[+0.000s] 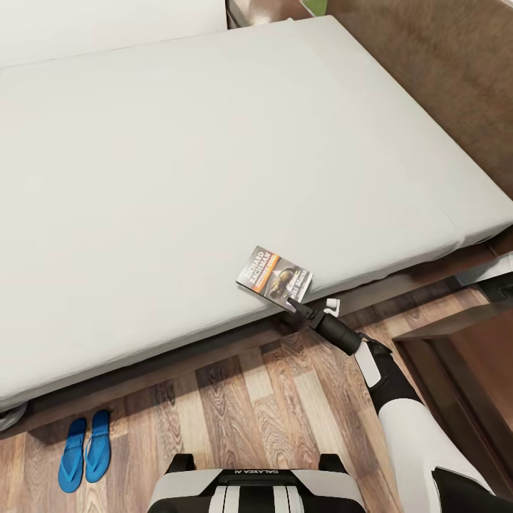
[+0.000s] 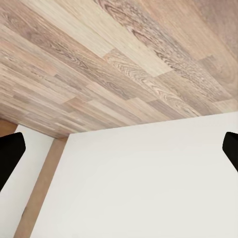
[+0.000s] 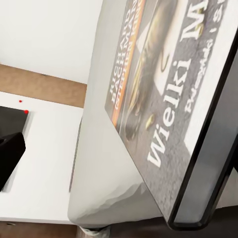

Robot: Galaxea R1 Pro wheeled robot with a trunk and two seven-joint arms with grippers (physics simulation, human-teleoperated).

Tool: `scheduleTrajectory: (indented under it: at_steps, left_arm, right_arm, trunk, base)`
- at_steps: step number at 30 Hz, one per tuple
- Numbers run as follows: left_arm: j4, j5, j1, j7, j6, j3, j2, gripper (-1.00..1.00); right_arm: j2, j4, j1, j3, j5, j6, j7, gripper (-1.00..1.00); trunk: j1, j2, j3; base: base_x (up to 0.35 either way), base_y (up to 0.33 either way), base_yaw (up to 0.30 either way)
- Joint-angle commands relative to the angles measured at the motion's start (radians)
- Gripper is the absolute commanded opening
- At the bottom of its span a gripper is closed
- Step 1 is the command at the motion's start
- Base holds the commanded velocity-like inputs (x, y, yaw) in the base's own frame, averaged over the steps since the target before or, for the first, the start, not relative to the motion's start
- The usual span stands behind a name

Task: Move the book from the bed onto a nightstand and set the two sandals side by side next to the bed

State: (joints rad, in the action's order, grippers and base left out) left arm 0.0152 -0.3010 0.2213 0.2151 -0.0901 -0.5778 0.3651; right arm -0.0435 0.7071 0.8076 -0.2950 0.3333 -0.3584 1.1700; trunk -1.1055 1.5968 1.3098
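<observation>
Right gripper (image 1: pixel 308 308) reaching to the near edge of the bed (image 1: pixel 214 178), jaws parted with one dark finger (image 1: pixel 298 306) at the book's lower corner and a white part of the gripper's mount just past the mattress edge. Close up in the right wrist view: book (image 3: pixel 163 99) tilted and very near, a dark finger (image 3: pixel 213 188) running along its edge, the other finger (image 3: pixel 10 148) well off to the side; touching or merely beside, impossible to say, and no pinch established. Book (image 1: pixel 275 276) lying flat on the pale-grey mattress at its near edge, cover up, orange band and white lettering legible, corner overhanging toward the gripper.

Left gripper (image 2: pixel 119 148) spread wide, black fingertips (image 2: pixel 10 153) at both borders of the left wrist view, nothing between them but a white surface and wood-plank floor (image 2: pixel 99 59) beyond.

Nothing else on the mattress. Down on the floor beside the bed's near side, well apart from the book, two blue sandals (image 1: pixel 84 450) lying side by side, touching or nearly so, toes away from the bed.

Dark-brown wooden cabinet (image 1: pixel 463 356) at the right, cut off by the picture's border, partly behind the right arm. Bed's far edge in sight along the top, dark wooden bed frame at top right. Robot's own white and black trunk (image 1: pixel 256 488) along the bottom border.
</observation>
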Motion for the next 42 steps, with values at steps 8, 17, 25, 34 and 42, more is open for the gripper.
scheduleTrajectory:
  at_steps: [8,17,25,34,42]
  left_arm:
    - [0.002,-0.007,0.0,0.001,-0.005,-0.008,0.0,1.0]
    - [0.002,-0.007,0.0,0.001,-0.005,-0.008,0.0,1.0]
    - [0.002,-0.007,0.0,0.003,-0.006,-0.009,0.0,1.0]
    - [0.002,-0.009,0.0,0.004,-0.006,-0.008,0.0,1.0]
    - [0.002,-0.009,0.0,0.004,-0.007,-0.008,0.0,1.0]
  right_arm:
    - [-0.001,0.0,0.0,-0.004,0.002,-0.01,0.004,-1.0]
    - [0.0,0.0,0.0,-0.004,0.002,-0.01,0.004,-1.0]
    - [0.0,0.0,0.0,-0.004,0.001,-0.01,0.004,-1.0]
    - [-0.001,0.0,0.0,-0.004,0.001,-0.01,0.004,-1.0]
    - [-0.001,0.0,0.0,-0.003,0.001,-0.009,0.005,-1.0]
  trunk:
    - [0.0,0.0,0.0]
    - [0.0,0.0,0.0]
    - [0.0,0.0,0.0]
    - [0.023,-0.042,-0.018]
    - [0.054,-0.098,-0.044]
  base:
    - [0.0,0.0,0.0]
    - [0.0,0.0,0.0]
    - [0.0,0.0,0.0]
    - [0.0,0.0,0.0]
    - [0.0,0.0,0.0]
